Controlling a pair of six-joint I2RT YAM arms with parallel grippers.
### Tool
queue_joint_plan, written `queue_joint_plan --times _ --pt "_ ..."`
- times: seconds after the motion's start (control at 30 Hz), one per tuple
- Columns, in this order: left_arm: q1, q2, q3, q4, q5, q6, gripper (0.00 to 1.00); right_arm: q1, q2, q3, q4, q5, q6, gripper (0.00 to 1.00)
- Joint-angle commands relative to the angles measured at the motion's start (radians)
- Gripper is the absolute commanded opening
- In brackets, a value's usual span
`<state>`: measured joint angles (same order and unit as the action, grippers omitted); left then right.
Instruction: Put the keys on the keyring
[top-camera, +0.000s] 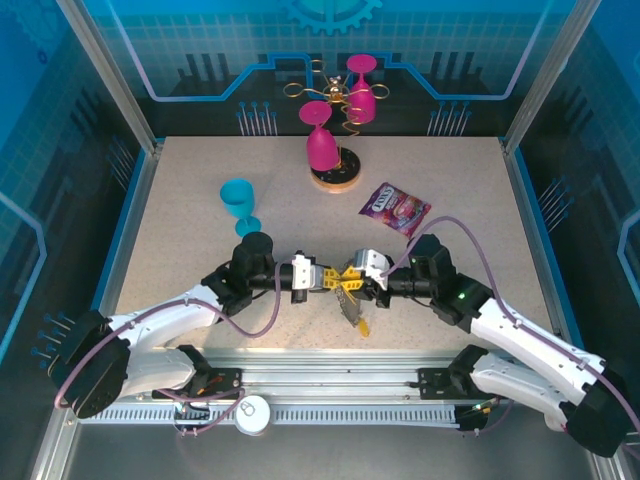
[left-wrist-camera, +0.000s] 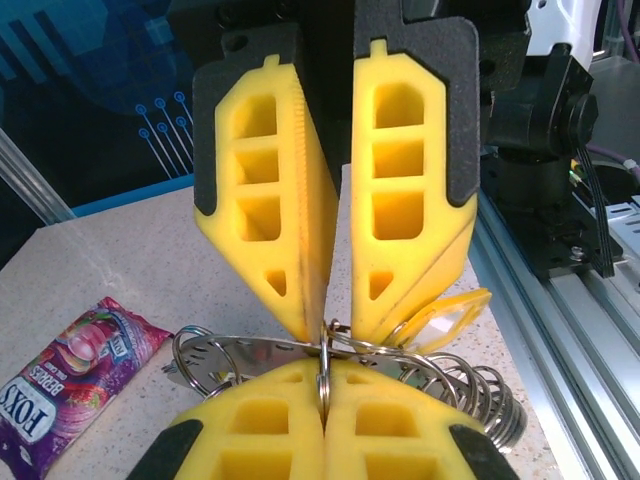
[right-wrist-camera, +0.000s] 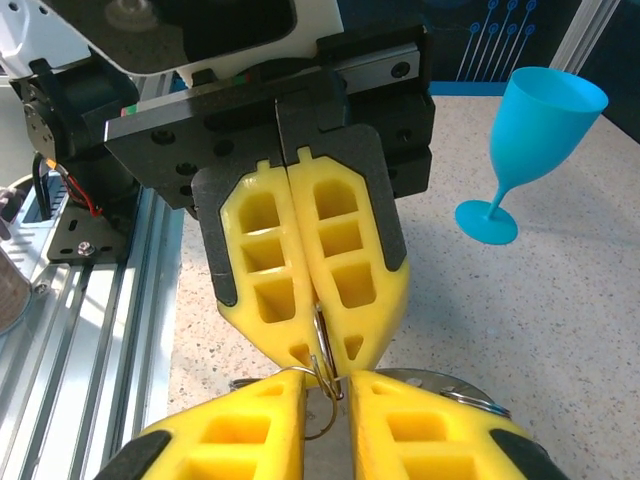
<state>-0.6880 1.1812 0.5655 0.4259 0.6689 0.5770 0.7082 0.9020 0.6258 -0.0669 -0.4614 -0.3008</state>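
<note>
At the near edge of the speckled table (top-camera: 470, 180), just beyond a metal rail (top-camera: 340, 412), two white robot arms reached inward from the left and the right. Their yellow-fingered hands met tip to tip, a little right of centre.

The left gripper (top-camera: 328, 279) was pressed fully together. Its two fingers lay flat against each other and pinched a thin wire loop of the keyring (left-wrist-camera: 455, 385) at their tips. The right gripper (top-camera: 352, 277) faced it nose to nose and stood very narrow. A slim wedge of gap ran between its fingers, and their tips stayed apart at the same small loop. Those tips did not clamp the wire.

The keyring, a cluster of thin grey metal loops, sat between the two hands. The keys (top-camera: 352, 308) hung in a dark bunch beneath the meeting point, and a yellow-headed key (top-camera: 363, 327) was the lowest and nearest of them.

Farther back on the left, a teal cup (top-camera: 238, 205) stood upright, well apart from the hands. Farther back on the right, a purple snack packet (top-camera: 395, 210) lay flat on the table. Towards the far edge, near the middle, a gold wire stand (top-camera: 336, 176) rose from a round base, and two pink glasses hung from it bowl-down. One pink glass (top-camera: 320, 148) was nearer and the other (top-camera: 361, 98) was behind it.
</note>
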Motion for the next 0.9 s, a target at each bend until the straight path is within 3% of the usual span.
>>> queue_joint_plan --times 0.0,0.1,0.3,0.37,0.47,0.87 --pt "-0.005 0.011 0.021 0.056 0.089 -0.027 0.0 0.027 0.026 0.043 0.009 -0.024 -0.057 0.13" --pt "-0.004 0.016 0.028 0.05 0.09 -0.039 0.0 0.031 0.039 0.056 -0.018 -0.04 -0.09 0.0" --pt "0.0 0.024 0.034 0.018 0.035 -0.057 0.0 0.03 0.045 0.064 -0.06 -0.013 -0.122 0.0" --pt "0.0 0.025 0.037 0.003 -0.009 -0.062 0.09 0.031 0.056 0.07 -0.08 0.022 -0.125 0.0" --pt "0.0 0.024 0.046 -0.041 -0.042 -0.051 0.11 0.031 0.076 0.087 -0.118 0.045 -0.129 0.0" --pt "0.0 0.015 0.082 -0.19 -0.093 0.003 0.12 0.05 0.145 0.173 -0.252 0.1 -0.165 0.0"
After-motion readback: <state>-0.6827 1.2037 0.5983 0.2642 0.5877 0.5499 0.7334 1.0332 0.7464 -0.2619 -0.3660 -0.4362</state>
